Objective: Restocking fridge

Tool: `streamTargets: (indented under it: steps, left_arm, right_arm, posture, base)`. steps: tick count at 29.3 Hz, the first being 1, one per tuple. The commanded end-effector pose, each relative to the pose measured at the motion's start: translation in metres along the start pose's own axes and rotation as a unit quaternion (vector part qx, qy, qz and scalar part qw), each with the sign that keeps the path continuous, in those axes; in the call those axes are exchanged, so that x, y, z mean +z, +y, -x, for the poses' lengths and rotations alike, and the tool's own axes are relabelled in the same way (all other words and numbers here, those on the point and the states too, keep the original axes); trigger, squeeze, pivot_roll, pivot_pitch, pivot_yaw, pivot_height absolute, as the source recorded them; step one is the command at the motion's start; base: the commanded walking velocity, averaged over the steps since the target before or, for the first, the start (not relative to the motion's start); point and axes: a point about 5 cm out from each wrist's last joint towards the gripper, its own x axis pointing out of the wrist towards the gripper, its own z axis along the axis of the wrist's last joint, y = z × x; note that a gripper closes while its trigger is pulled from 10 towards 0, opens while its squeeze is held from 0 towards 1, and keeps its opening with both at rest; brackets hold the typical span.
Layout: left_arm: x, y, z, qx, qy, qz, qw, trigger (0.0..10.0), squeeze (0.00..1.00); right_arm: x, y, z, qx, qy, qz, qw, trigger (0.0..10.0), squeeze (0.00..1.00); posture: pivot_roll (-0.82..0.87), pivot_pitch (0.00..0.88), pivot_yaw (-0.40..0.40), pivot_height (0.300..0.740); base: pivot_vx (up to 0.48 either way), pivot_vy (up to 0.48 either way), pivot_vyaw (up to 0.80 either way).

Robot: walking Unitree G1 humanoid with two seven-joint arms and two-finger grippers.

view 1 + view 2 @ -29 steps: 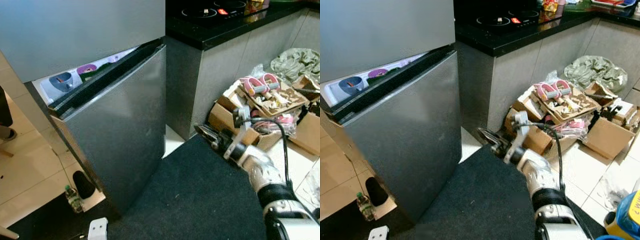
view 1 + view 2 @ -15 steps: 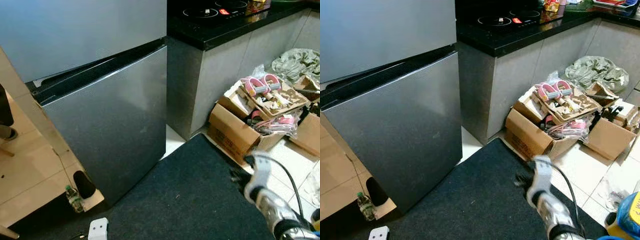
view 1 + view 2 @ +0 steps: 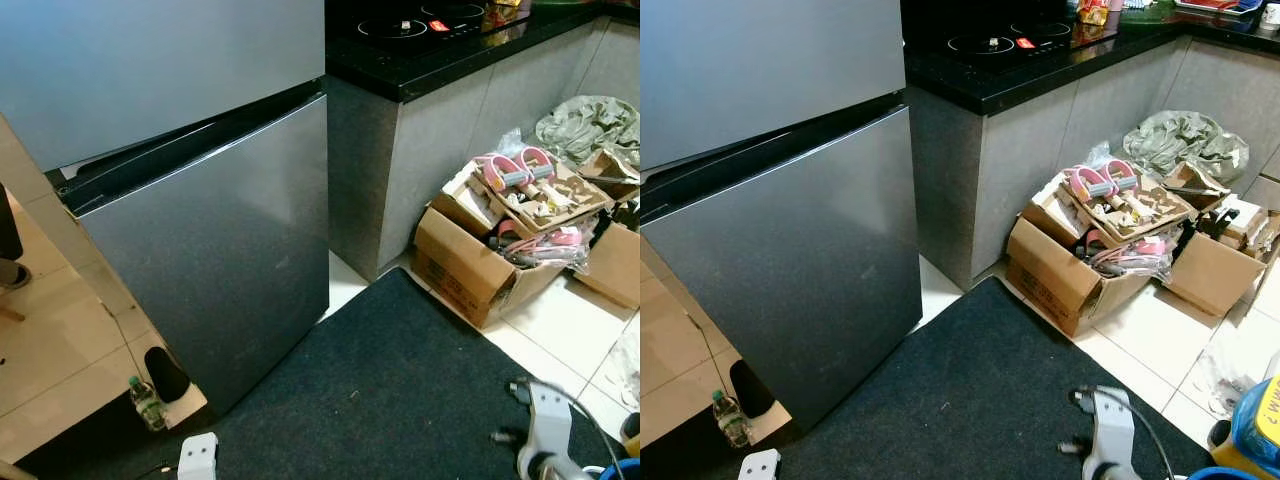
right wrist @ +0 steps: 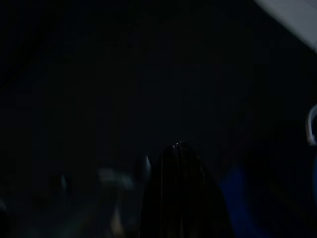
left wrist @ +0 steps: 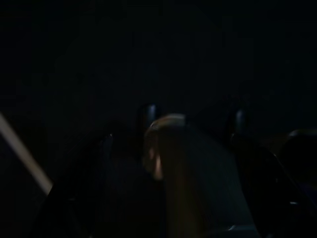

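Observation:
A tall grey fridge [image 3: 200, 250] stands on the left with an upper and a lower door. The lower door [image 3: 220, 270] stands slightly ajar, and a dark seam [image 3: 190, 140] runs between the two doors. No food item is in sight. My right arm hangs low at the bottom right, where its white wrist mount [image 3: 545, 430] sits over the mat. The right wrist view is very dark, with one black shape [image 4: 181, 193] rising from below. In the left wrist view, also dark, a pale blurred form [image 5: 168, 158] can just be made out.
A black mat [image 3: 400, 390] covers the floor in front of me. A dark counter with a cooktop [image 3: 420, 25] adjoins the fridge. Open cardboard boxes of clutter [image 3: 480, 270] and a green bag [image 3: 590, 125] crowd the right. A small bottle [image 3: 147, 400] stands by the fridge's foot.
The lower door was ajar a second ago with shelf items showing; it has swung nearly shut. My right arm has dropped from beside the door to the bottom right.

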Motion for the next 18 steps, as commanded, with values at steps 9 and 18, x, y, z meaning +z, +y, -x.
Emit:
streamTargets:
  steps: [9,18]
  left_arm:
    - [-0.003,0.001,0.000,0.003,0.011,-0.010,1.000,10.0,0.00]
    - [-0.002,-0.005,-0.001,-0.006,0.011,-0.009,1.000,10.0,0.00]
  right_arm:
    - [-0.015,0.004,0.000,-0.004,0.026,0.020,0.999,10.0,0.00]
    - [-0.007,0.006,-0.001,-0.001,0.019,0.039,0.999,10.0,0.00]
  posture:
    - [-0.04,0.000,0.023,0.740]
    - [-0.03,0.000,0.022,0.740]
  base:
    - [0.000,0.000,0.78]
    - [0.000,0.000,0.78]
